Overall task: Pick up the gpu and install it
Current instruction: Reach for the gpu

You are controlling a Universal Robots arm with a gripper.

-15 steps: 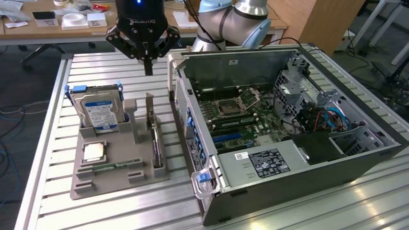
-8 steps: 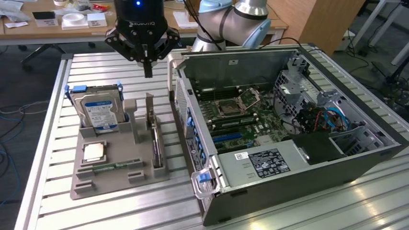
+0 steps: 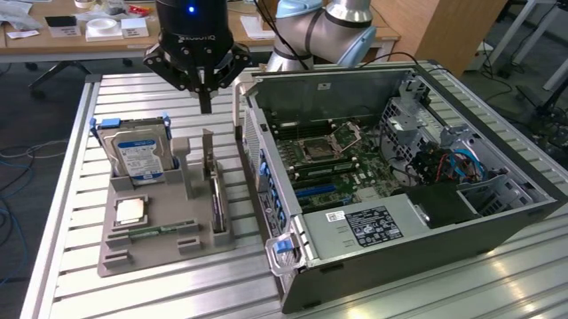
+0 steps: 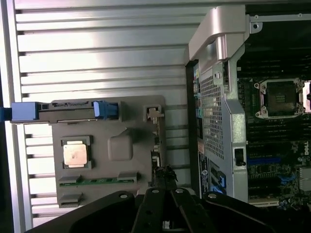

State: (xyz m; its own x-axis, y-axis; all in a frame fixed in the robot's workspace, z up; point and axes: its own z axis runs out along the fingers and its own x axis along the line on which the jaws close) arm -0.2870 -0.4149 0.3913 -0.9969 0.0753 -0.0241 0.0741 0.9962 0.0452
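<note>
Slatted table [image 3: 159, 292]: one gpu [image 3: 217, 199], one hard drive [image 3: 138, 156], one closed pincer [image 3: 205, 105]

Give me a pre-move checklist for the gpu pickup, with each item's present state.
1. Gripper carrying nothing: ok.
2. Jaws open enough to take the card: not ok, they are shut.
3. gpu standing on edge in the grey holder: ok.
4. Gripper lined up over the gpu: ok, it hangs above the card's bracket end, apart from it.
5. Computer case side open, motherboard exposed: ok.
6. Expansion slot free of obstructions: cannot tell.
</note>
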